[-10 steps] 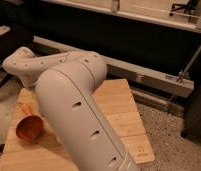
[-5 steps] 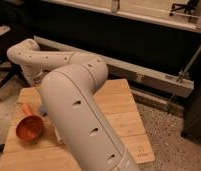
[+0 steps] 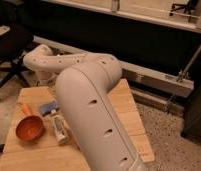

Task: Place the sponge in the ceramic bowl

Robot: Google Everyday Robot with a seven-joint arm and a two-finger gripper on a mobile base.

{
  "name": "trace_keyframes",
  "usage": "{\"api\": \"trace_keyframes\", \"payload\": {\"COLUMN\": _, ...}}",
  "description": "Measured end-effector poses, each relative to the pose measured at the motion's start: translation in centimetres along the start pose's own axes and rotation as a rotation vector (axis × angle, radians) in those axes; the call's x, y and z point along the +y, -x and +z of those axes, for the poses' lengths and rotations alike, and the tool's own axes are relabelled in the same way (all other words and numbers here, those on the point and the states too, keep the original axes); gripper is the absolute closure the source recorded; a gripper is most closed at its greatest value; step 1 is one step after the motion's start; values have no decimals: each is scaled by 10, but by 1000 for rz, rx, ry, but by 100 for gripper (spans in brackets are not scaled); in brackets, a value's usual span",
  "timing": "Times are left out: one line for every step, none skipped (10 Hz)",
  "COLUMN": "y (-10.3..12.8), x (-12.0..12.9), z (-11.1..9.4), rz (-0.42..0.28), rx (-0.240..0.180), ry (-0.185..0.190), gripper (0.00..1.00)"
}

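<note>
The sponge (image 3: 48, 106) is seen lying on the desk (image 3: 125, 116) just behind the ceramic bowl (image 3: 29, 128), not in it, while the end effector (image 3: 44, 78), its state not to be told, is held farther behind the bowl, and the white tube (image 3: 58, 128) beside the bowl could be clipped by a low sweep.

On the pale wooden slatted bench (image 3: 125, 107) we find the round orange-red ceramic bowl (image 3: 29, 129) at the near left. The small light-blue sponge (image 3: 48, 107) lies just beyond it, to its right. The white tube (image 3: 59, 128) lies right of the bowl, nearer than the sponge. Our hand (image 3: 43, 75) is at the bench's far left, beyond the sponge. The big white arm (image 3: 94, 120) crosses the bench's middle.
</note>
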Motion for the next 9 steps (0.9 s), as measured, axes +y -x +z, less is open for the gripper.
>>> {"api": "trace_keyframes", "payload": {"y": -2, "x": 5, "z": 7, "rz": -2, "rx": 13, "ry": -5, "gripper": 20}}
{"api": "trace_keyframes", "payload": {"y": -2, "x": 10, "z": 17, "rz": -6, "rx": 26, "ry": 2, "gripper": 20}}
{"api": "trace_keyframes", "payload": {"y": 2, "x": 15, "z": 26, "rz": -11, "rx": 31, "ry": 16, "gripper": 20}}
{"api": "trace_keyframes", "payload": {"y": 5, "x": 20, "z": 34, "rz": -17, "rx": 35, "ry": 35, "gripper": 20}}
{"api": "trace_keyframes", "payload": {"y": 9, "x": 23, "z": 45, "rz": -22, "rx": 43, "ry": 56, "gripper": 20}}
{"api": "trace_keyframes", "payload": {"y": 11, "x": 24, "z": 55, "rz": -25, "rx": 54, "ry": 70, "gripper": 20}}
{"api": "trace_keyframes", "payload": {"y": 9, "x": 24, "z": 62, "rz": -20, "rx": 63, "ry": 78, "gripper": 20}}
{"api": "trace_keyframes", "payload": {"y": 4, "x": 22, "z": 70, "rz": -9, "rx": 72, "ry": 86, "gripper": 20}}
{"api": "trace_keyframes", "payload": {"y": 1, "x": 21, "z": 75, "rz": 0, "rx": 73, "ry": 90, "gripper": 20}}
